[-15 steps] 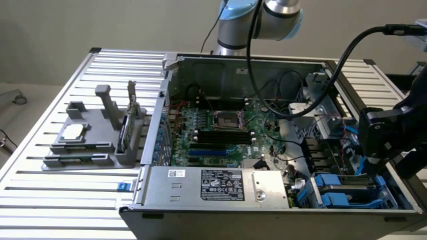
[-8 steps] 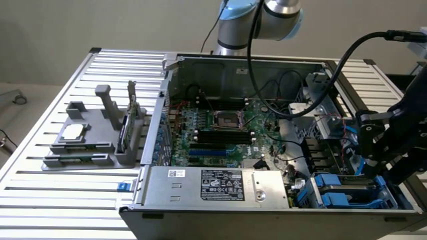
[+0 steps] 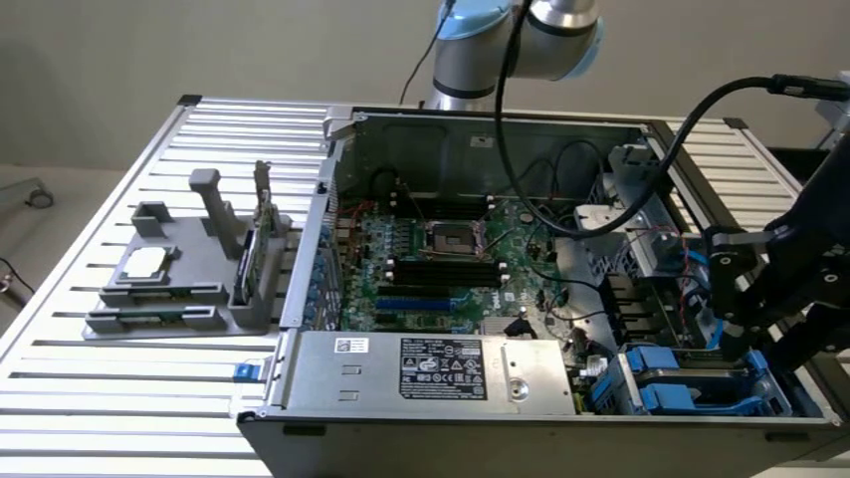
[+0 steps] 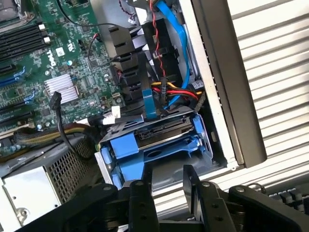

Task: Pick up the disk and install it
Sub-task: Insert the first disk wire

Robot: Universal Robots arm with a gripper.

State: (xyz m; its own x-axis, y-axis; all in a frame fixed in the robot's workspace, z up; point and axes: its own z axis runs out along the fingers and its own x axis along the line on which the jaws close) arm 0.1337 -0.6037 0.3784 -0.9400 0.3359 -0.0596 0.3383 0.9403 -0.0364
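- The arm [image 3: 521, 40] rises behind the case [image 3: 439, 438]. The gripper [image 3: 750, 337] hangs fingers-down at the exterior view's right, over the cage [image 4: 202, 135] in the case's near corner.
- Its fingers [image 4: 143, 203] stand apart, with nothing between them.
- The disk [image 4: 161, 130] stands on edge in its blue carrier inside the cage, just past the fingertips; I cannot tell if they touch.
- The case wall [image 4: 217, 96] runs tight along one side of the cage, cables [image 4: 166, 92] crowd behind it, and the power supply [image 3: 439, 370] is on the other side.
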